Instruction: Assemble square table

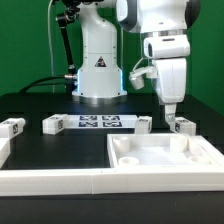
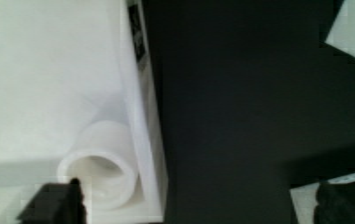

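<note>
Slab (image 1: 165, 160) at the exterior view's right, sockets up, apparently tucked against the rail (image 1: 50, 180), probably so it cannot slide while legs are fitted from above. Marker board (image 1: 97, 122) behind it. Gripper (image 1: 170, 110) hangs over the slab's far edge, jaws apart, empty. Four legs (image 1: 52, 124) lie loose behind. The nearest leg (image 1: 181, 126), just beyond the gripper, is the likely next pick.

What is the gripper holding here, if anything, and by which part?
Nothing, as far as the frames show. The gripper hangs with its fingers wide apart above the square table top's rim, beside a loose leg; neither part is clamped.
</note>
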